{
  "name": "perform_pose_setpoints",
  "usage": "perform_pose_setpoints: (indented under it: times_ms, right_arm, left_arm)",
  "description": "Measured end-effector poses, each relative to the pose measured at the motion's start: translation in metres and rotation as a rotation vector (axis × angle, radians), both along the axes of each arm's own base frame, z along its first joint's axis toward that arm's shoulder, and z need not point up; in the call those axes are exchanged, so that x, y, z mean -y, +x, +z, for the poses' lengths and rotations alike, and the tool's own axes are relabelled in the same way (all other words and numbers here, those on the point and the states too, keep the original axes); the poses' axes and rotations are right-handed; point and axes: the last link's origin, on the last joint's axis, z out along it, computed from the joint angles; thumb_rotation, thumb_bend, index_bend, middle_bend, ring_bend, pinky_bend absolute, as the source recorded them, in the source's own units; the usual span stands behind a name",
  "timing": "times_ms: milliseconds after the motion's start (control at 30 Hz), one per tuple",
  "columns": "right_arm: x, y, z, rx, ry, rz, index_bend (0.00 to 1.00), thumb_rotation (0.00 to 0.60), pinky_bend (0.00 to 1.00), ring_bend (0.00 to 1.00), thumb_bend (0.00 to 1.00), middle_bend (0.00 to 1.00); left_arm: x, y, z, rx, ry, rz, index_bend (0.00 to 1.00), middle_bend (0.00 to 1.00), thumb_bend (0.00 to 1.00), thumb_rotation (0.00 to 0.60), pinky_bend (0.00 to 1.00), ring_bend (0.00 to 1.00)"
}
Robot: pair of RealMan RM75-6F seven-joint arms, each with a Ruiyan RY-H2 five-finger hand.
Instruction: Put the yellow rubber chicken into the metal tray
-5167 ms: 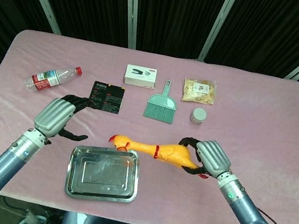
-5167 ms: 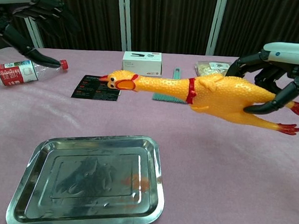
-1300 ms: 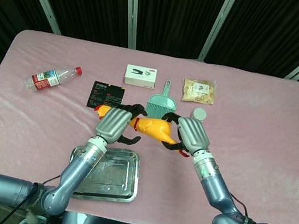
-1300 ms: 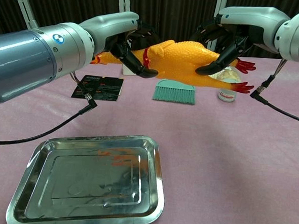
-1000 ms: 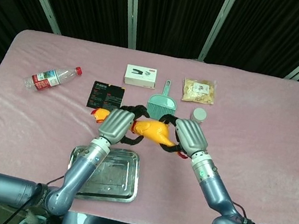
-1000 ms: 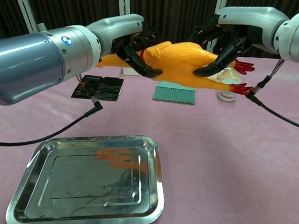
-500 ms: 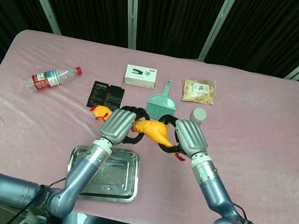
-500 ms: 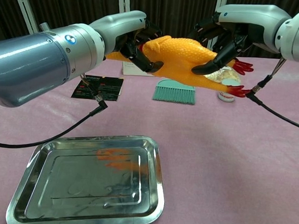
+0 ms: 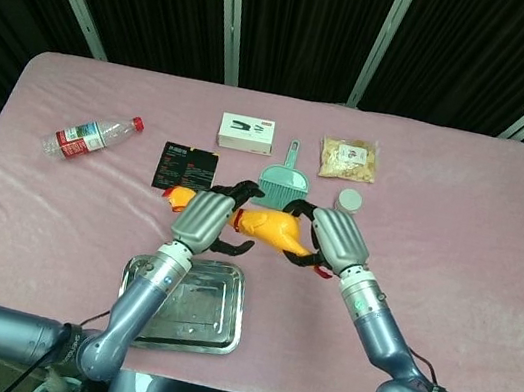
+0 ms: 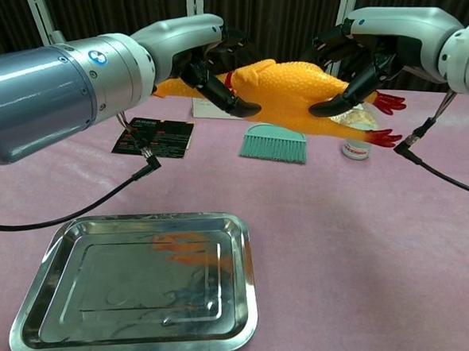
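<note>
The yellow rubber chicken (image 9: 268,228) (image 10: 295,92) hangs level in the air above the table, beyond the tray, with its head to the left and its red feet to the right. My left hand (image 9: 203,219) (image 10: 203,56) is open around its neck by the red collar. My right hand (image 9: 335,241) (image 10: 367,58) wraps around its rear body. The metal tray (image 9: 215,322) (image 10: 242,291) lies flat near the front edge, lower and left of the chicken; my left forearm covers part of it in the head view.
Behind the chicken lie a teal dustpan brush (image 9: 282,185) (image 10: 274,142), a black card (image 9: 189,168) (image 10: 153,136), a white box (image 9: 247,132), a snack bag (image 9: 349,159) and a small jar (image 9: 347,201) (image 10: 354,149). A water bottle (image 9: 93,136) lies far left.
Five seconds ago only my right hand held the chicken, low on the right. Since then it rose and moved left, and my left hand came around its neck, still open. In the last second it barely shifted.
</note>
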Motion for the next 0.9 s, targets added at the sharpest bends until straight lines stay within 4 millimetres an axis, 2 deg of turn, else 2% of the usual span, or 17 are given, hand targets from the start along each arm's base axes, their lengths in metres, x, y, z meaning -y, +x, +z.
perform_pose_setpoints:
  times_ms: [300, 400, 533, 600, 767, 900]
  right_arm:
    - [0.0003, 0.0021, 0.0, 0.017, 0.009, -0.002, 1.0, 0.6, 0.77, 0.72, 0.47, 0.78]
    - [-0.0013, 0.0043, -0.0003, 0.023, 0.014, 0.002, 1.0, 0.6, 0.77, 0.72, 0.47, 0.78]
    - [-0.0027, 0.0055, -0.0009, 0.029, 0.021, 0.003, 1.0, 0.6, 0.77, 0.73, 0.47, 0.78]
    - [-0.0035, 0.0058, -0.0011, 0.034, 0.025, 0.003, 1.0, 0.6, 0.77, 0.73, 0.47, 0.78]
    - [-0.0067, 0.0079, -0.001, 0.038, 0.032, 0.015, 1.0, 0.6, 0.77, 0.73, 0.47, 0.78]
    - [-0.0074, 0.0081, -0.0002, 0.043, 0.032, 0.015, 1.0, 0.6, 0.77, 0.73, 0.47, 0.78]
  left_arm:
    - [0.0006, 0.0029, -0.0011, 0.007, 0.0, 0.002, 0.25, 0.12, 0.19, 0.515, 0.24, 0.22]
    - [0.0007, 0.0041, -0.0036, 0.005, -0.003, 0.006, 0.3, 0.13, 0.27, 0.514, 0.24, 0.23]
    - [0.0011, 0.007, -0.0051, 0.017, 0.001, 0.011, 0.37, 0.14, 0.42, 0.587, 0.24, 0.23]
    - [0.0016, 0.0084, -0.0055, 0.02, 0.007, 0.01, 0.4, 0.15, 0.47, 0.599, 0.24, 0.23]
    - [0.0022, 0.0098, -0.0068, 0.018, 0.011, 0.006, 0.53, 0.2, 0.57, 0.6, 0.24, 0.24]
    - [0.0022, 0.0102, -0.0067, 0.028, 0.028, 0.009, 0.63, 0.24, 0.62, 0.6, 0.24, 0.25]
